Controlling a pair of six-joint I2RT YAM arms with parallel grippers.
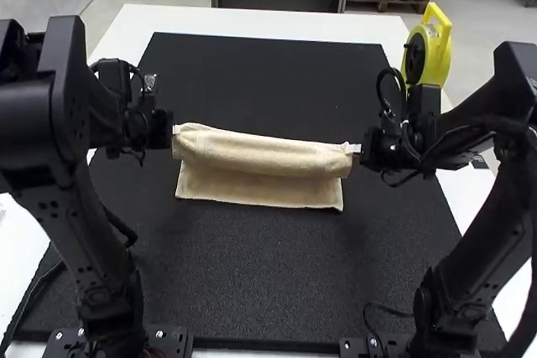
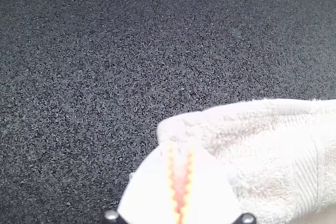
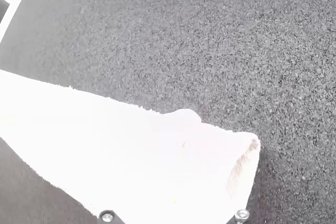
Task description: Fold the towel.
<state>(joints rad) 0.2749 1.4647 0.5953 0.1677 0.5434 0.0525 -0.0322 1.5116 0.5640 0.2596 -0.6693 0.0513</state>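
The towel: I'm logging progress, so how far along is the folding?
Partly done: the towel looks doubled over, its near strip flat on the mat. In hand: the left gripper and right gripper hold the two ends of the rounded far part. Remaining, it seems: laying that part flat and letting go.

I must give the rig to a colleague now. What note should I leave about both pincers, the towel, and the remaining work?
Left pincer: shut on the towel's left end.
Right pincer: shut on its right end.
Towel: on the black mat, its upper part bunched in a roll between the pincers; a flat strip shows on the near side.
Done: both ends gripped, fold begun.
Left: probably lay the held part down evenly, release, check the edges.
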